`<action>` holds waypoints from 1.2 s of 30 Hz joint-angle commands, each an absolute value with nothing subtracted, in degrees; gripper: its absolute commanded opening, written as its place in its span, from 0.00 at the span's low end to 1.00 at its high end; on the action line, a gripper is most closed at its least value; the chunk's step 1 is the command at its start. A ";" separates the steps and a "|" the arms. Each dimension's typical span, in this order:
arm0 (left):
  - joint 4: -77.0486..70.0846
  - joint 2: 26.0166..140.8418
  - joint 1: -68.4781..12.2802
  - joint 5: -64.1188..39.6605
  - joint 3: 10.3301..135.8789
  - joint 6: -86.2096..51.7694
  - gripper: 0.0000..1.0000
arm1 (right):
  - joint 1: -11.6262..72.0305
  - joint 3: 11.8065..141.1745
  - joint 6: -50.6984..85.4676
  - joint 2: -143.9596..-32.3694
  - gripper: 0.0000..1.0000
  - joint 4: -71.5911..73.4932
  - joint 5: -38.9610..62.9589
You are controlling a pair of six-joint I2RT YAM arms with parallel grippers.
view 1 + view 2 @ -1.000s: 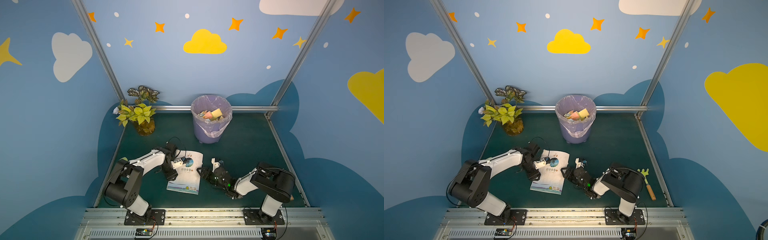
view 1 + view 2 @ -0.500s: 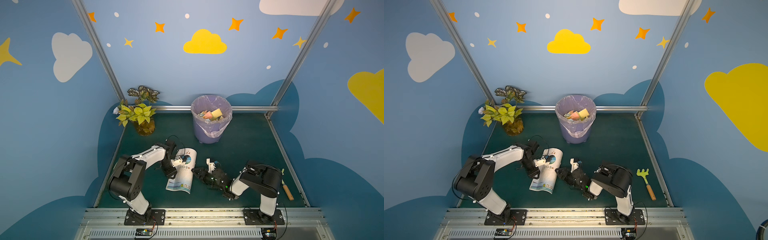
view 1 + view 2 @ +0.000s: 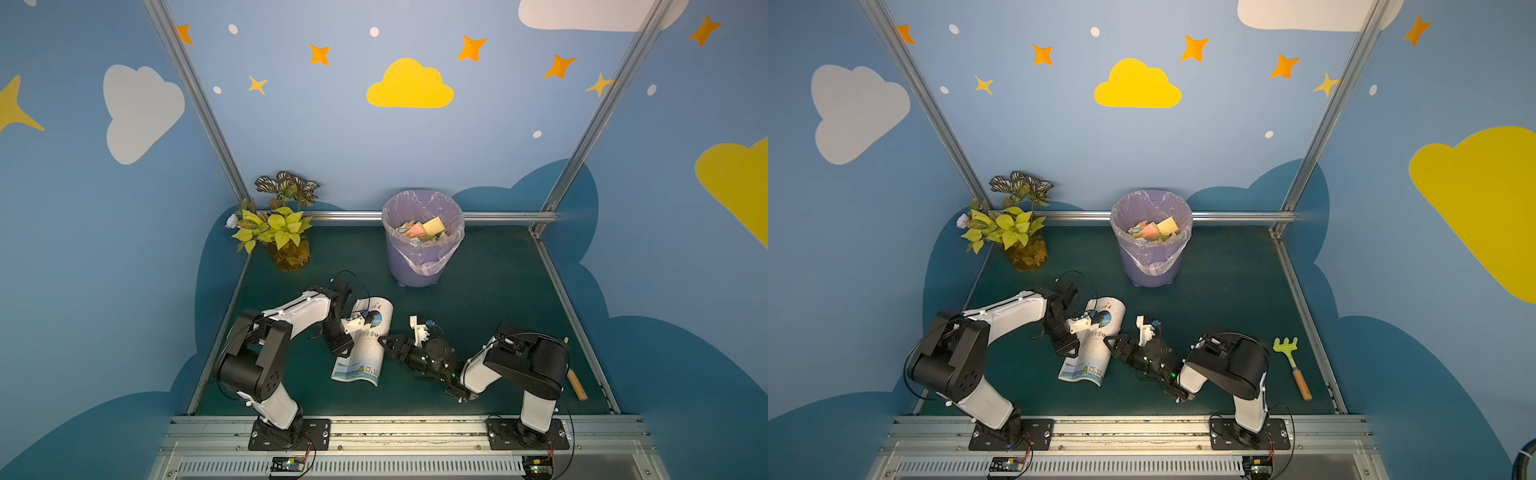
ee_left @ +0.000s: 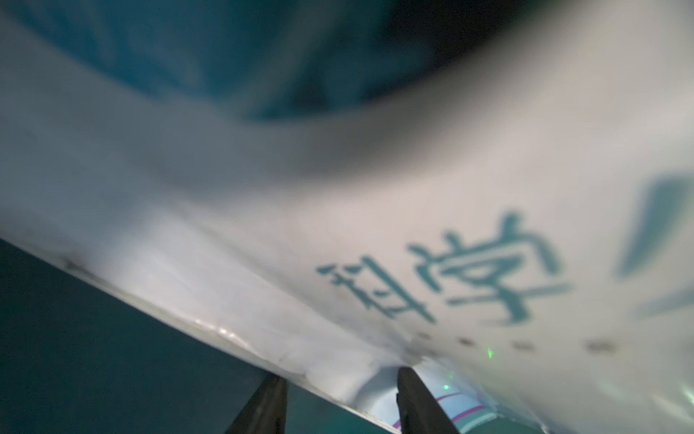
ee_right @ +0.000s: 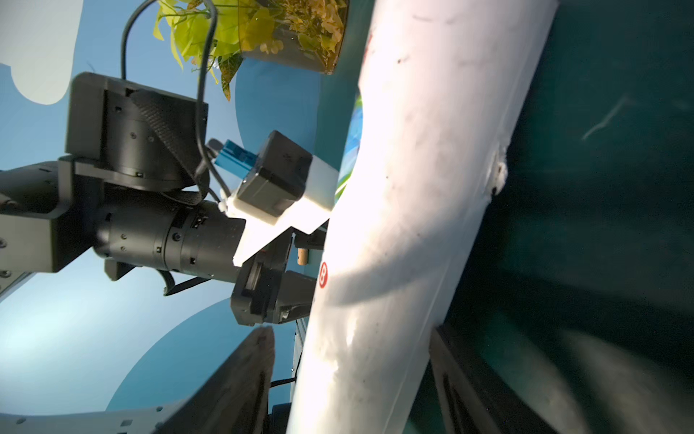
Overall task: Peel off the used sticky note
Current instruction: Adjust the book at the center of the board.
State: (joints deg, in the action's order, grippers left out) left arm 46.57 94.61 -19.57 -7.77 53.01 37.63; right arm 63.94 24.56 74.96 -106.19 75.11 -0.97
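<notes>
- The left gripper is sitting at the left edge of a curled booklet, low and centre in both top views. Its fingers are standing narrowly apart with the cover's edge running between them, and it cannot be told whether they are actually pinching it.
- The right gripper is facing the booklet from the right of the frame, jaws spread wide on either side of the rolled white cover and clamping nothing.
- The used sticky note is not showing in any view and is probably lying on a page hidden inside the curl. Only discarded coloured notes are showing, in the lilac bin at upper centre of the counter.
- Doing this step well is looking like a two-gripper job: one pinning the booklet flat on the counter while the other is opening the cover far enough to bare the note.
- The peeling gripper should be closing on a free corner of the note alone. It should then be pulling low and slowly along the page, so the paper beneath is neither tearing nor lifting with it.
</notes>
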 commanded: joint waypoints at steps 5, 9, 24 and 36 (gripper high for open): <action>44.21 96.51 -19.65 -10.57 50.31 38.75 0.51 | 67.33 26.68 70.71 -100.24 0.77 80.47 -0.53; 44.03 96.03 -19.52 -10.57 49.76 38.81 0.51 | 67.57 27.91 71.52 -102.76 0.77 80.56 -1.84; 43.81 94.12 -18.93 -10.70 48.38 39.45 0.51 | 71.41 26.79 67.81 -104.96 0.31 79.41 -19.46; 47.51 85.48 -13.59 -13.66 47.92 40.78 0.63 | 74.27 37.01 59.12 -78.56 0.00 10.49 -28.30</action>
State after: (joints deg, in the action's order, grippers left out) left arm 44.47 88.73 -15.18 -10.96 47.99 39.99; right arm 72.95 30.22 64.29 -85.45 38.24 -22.94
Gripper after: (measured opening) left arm 0.623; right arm 0.080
